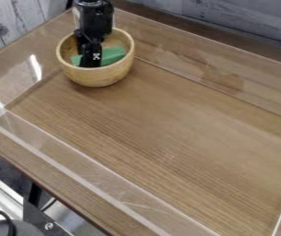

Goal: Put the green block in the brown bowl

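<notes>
One view, the camera: the end effector (pixel 91 53) points straight down into the brown bowl (pixel 97 72) at the counter's (pixel 168 138) far left, clenched on the green block (pixel 107 58), which sits directly beneath it, inside the rim; its long axis is unclear.

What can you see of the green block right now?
The green block is bright green and looks flat. Only part of it shows, inside the bowl toward its right side, at the upper left of the table. The black gripper reaches straight down into the bowl with its jaws shut and covers the block's left part. Whether the jaws grip the block or it rests on the bowl's floor cannot be told.
</notes>
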Robot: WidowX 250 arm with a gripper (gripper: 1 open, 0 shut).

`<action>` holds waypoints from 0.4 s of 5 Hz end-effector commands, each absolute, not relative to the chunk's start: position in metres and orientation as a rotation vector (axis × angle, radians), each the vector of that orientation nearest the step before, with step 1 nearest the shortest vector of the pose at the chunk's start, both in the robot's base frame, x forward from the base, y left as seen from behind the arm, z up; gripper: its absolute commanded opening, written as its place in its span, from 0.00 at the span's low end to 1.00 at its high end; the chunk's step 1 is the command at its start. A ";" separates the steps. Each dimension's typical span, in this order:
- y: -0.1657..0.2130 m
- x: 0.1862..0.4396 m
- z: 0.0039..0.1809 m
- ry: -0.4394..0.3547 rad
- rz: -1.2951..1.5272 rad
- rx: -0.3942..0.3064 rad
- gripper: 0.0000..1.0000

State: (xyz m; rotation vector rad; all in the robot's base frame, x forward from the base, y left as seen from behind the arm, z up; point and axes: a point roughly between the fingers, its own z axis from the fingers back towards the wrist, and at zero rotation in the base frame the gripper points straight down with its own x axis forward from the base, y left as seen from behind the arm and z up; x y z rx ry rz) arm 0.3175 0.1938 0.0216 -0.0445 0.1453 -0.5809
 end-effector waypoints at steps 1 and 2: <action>0.202 0.317 0.017 0.130 -0.565 -0.026 0.00; 0.199 0.316 0.016 0.122 -0.565 -0.030 0.00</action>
